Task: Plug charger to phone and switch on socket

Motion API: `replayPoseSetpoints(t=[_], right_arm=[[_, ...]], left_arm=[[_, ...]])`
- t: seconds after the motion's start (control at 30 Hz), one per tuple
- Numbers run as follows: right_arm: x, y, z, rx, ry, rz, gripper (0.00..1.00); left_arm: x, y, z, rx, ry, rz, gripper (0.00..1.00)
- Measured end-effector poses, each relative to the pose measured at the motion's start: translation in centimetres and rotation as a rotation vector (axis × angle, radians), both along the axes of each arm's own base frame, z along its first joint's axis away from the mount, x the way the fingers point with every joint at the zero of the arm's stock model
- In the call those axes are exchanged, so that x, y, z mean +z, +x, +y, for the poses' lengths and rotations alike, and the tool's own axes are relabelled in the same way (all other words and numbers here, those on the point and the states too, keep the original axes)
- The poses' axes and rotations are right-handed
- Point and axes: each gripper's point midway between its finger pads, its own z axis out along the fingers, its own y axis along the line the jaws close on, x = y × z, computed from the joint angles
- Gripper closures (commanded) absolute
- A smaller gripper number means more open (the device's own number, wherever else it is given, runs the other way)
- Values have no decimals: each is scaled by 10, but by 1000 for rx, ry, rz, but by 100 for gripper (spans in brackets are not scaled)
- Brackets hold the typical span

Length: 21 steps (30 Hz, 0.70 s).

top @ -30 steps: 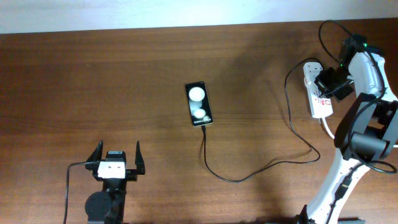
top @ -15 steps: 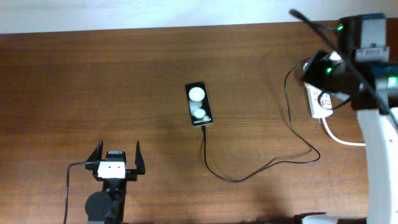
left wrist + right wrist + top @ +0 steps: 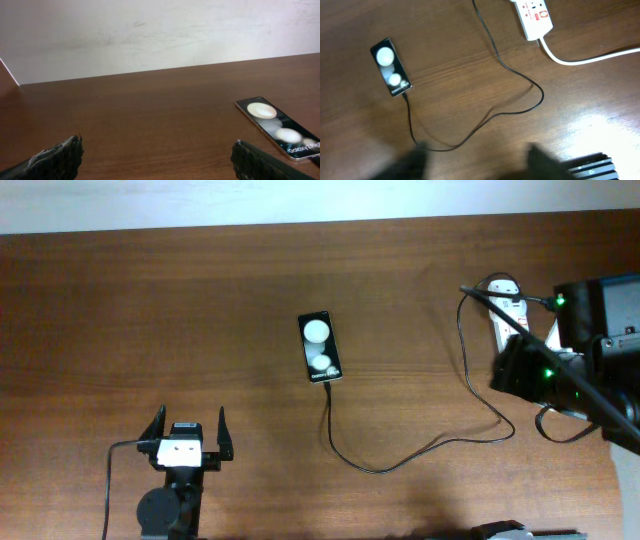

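The black phone lies flat at mid-table, with two white reflections on its screen. The thin black charger cable runs from the phone's near end in a loop across the wood to the white socket at the far right. In the right wrist view the phone, the cable and the socket with its red markings all lie far below. My right gripper is blurred, open and holds nothing. My left gripper is open near the front edge, left of the phone.
The socket's thick white cord trails off to the right. My right arm hangs high over the table's right side and covers part of the socket. A pale wall rises behind the table's far edge.
My right arm has lifted off the socket and drawn back toward the near side, and its gripper has gone from shut to open. The left arm, phone and cable have not moved.
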Motion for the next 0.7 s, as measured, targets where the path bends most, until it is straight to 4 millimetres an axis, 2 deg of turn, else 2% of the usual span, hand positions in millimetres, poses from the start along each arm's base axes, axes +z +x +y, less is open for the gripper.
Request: replayPoseSetpoints(t=[0.37,0.43,0.53,0.63,0.7], right_arm=[[1,-1,3,77,-19,-1,1],[8,-10,1,97,-33,-39,1],[22,-33,-4,141,-66,-122,1],[11,-39,-7,150,-82,-174,1],[-5,-42,-7,153,-84,-219,1]], left_arm=[[0,0,0,0,0,0,1],[0,0,0,0,0,0,1],[0,0,0,0,0,0,1],[0,0,0,0,0,0,1],[0,0,0,0,0,0,1]])
